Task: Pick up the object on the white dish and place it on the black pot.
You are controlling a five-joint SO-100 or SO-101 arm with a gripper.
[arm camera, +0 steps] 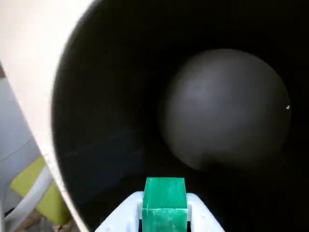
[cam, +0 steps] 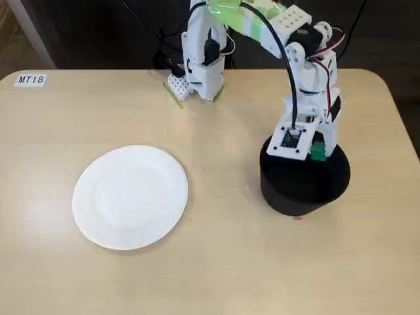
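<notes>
In the fixed view, the white arm (cam: 298,85) reaches from its base at the far edge of the table (cam: 216,262) and bends down over the black pot (cam: 305,184) on the right; its gripper (cam: 316,152) hangs just above the pot's mouth with the green cube (cam: 317,151) pinched in it. The white plate (cam: 130,197) lies bare, well apart to the left. In the wrist view, the cube (arm camera: 165,205) sits clamped between the two white fingers (arm camera: 120,215) at the bottom edge, above the pot's dark inside (arm camera: 222,111).
</notes>
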